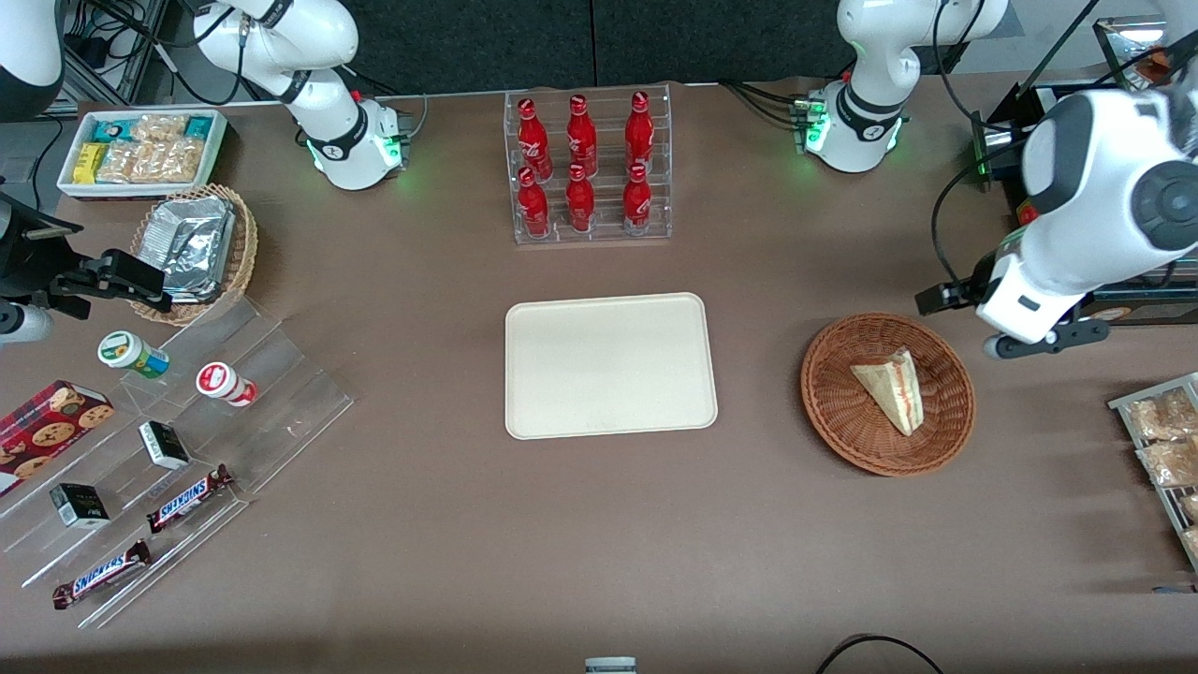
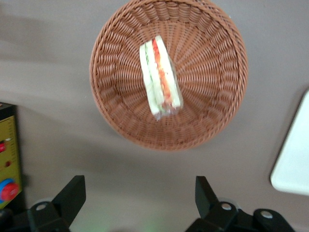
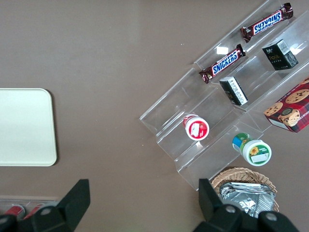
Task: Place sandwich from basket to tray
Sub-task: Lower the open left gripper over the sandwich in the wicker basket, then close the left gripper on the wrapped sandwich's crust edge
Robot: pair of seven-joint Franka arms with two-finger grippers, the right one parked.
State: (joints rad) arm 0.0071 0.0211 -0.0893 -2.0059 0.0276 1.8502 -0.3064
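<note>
The sandwich (image 1: 894,388), a pale bread wedge with red, orange and green filling, lies in the round reddish-brown wicker basket (image 1: 828,412) toward the working arm's end of the table. The cream-beige tray (image 1: 608,365) lies empty at the table's middle. My left gripper (image 1: 964,323) hangs open and empty above the table, just off the basket's rim and a little farther from the front camera than the basket. In the left wrist view the sandwich (image 2: 160,79) sits in the basket (image 2: 212,96), apart from the gripper (image 2: 140,198), and a corner of the tray (image 2: 294,159) shows.
A clear rack of red bottles (image 1: 585,164) stands farther from the front camera than the tray. A wire rack of snack packets (image 1: 1165,449) lies near the basket at the table's edge. A box with a red button (image 2: 7,164) is beside the gripper. Stepped acrylic shelves (image 1: 281,374), a tan foil basket (image 1: 239,271) and a white bin (image 1: 220,131) lie toward the parked arm's end.
</note>
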